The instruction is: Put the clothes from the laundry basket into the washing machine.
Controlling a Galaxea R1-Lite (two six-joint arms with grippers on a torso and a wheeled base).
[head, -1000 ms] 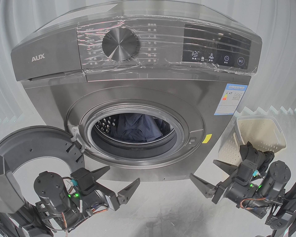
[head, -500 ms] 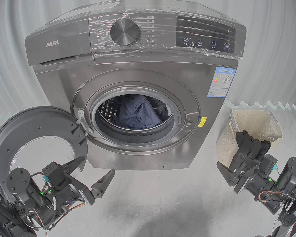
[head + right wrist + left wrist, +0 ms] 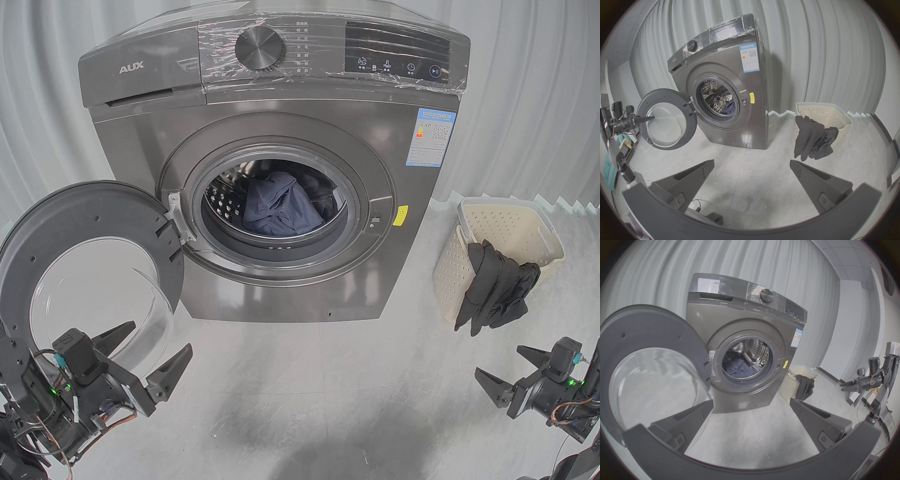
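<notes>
The floor (image 3: pixel 300 387) is of pale grey tiles, and a light pleated curtain (image 3: pixel 531 94) closes the room behind. On the left, the round door (image 3: pixel 81 212) of the washing machine (image 3: pixel 144 144) stands swung wide open. Inside the drum lies a blue garment (image 3: pixel 278 206). To the right of the machine, on the floor, stands the cream laundry basket (image 3: pixel 447 275); a dark garment (image 3: pixel 494 284) hangs over its front rim, partly outside. The left gripper (image 3: pixel 159 337) hovers low in front of the open door, its fingers spread wide and holding nothing. The right gripper (image 3: pixel 498 360) is near the basket, below the hanging garment but apart from it, its fingers also spread and empty.
</notes>
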